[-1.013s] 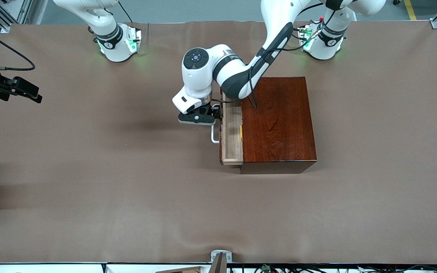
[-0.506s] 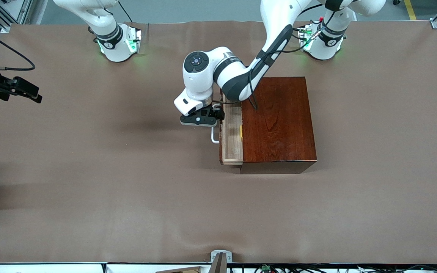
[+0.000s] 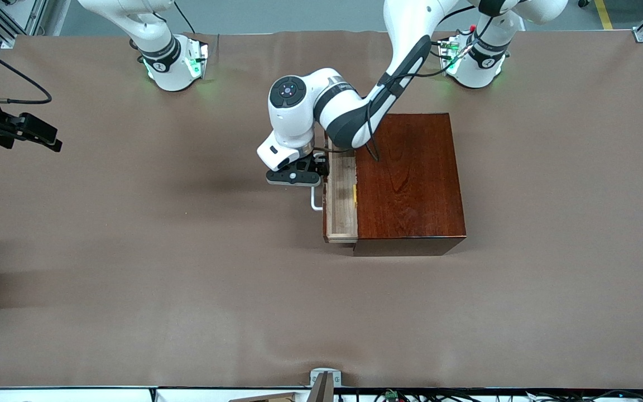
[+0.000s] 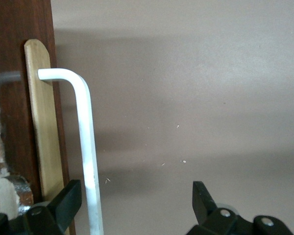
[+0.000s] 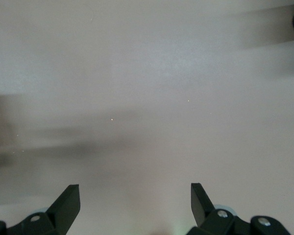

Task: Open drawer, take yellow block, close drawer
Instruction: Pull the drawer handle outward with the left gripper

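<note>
The mahogany cabinet (image 3: 408,178) stands mid-table with its drawer (image 3: 342,195) pulled partly out toward the right arm's end. A thin strip of the yellow block (image 3: 354,193) shows in the drawer at the cabinet's edge. My left gripper (image 3: 317,174) is at the drawer's front and open. In the left wrist view the white handle (image 4: 88,147) runs between the open fingers (image 4: 68,198), close to one of them, and the gripper (image 4: 137,196) does not clamp it. My right gripper (image 5: 134,196) is open and empty over bare table, and the arm waits.
The black device with a cable (image 3: 20,131) above the table is my right gripper. The brown table cover (image 3: 187,268) stretches wide around the cabinet. The arms' bases (image 3: 173,58) stand along the table's edge farthest from the front camera.
My left gripper has barely moved. The drawer has not moved.
</note>
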`<state>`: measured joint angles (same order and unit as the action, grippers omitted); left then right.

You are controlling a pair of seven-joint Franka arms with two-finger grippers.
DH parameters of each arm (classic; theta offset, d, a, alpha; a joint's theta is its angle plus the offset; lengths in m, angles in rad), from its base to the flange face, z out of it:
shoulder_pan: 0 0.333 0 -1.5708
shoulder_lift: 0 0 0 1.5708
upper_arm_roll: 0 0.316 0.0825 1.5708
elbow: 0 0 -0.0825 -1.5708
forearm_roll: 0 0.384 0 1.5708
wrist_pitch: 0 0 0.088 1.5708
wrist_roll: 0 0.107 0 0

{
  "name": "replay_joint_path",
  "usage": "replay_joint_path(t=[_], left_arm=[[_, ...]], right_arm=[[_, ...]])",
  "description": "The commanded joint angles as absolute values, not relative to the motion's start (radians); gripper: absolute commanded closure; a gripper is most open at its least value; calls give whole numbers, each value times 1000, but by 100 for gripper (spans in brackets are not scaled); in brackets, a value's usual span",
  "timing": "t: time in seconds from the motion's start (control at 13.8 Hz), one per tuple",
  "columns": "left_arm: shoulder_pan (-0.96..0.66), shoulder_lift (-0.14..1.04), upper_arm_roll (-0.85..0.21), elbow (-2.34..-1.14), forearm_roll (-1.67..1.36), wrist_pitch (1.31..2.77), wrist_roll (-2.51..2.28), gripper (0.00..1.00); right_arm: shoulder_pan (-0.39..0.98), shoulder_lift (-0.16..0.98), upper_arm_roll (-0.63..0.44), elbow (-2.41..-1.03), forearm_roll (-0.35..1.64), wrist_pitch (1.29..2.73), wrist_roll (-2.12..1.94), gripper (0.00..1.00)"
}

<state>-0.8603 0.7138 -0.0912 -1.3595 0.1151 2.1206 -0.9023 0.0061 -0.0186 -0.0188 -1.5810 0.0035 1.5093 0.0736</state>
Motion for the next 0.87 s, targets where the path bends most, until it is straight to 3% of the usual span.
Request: replay_joint_path(t=[0.0, 0.43, 0.8], left_arm=[[-868, 718, -83, -1355, 110, 2100, -900, 0], [-873, 735, -94, -1353, 100, 2258, -907, 0], [-890, 736, -94, -1339, 64, 2287, -907, 0]], right_arm=[[5, -17, -12, -1571, -9, 1500, 87, 0], [5, -17, -12, -1571, -9, 1500, 87, 0], [3, -17, -12, -1571, -9, 1500, 87, 0]])
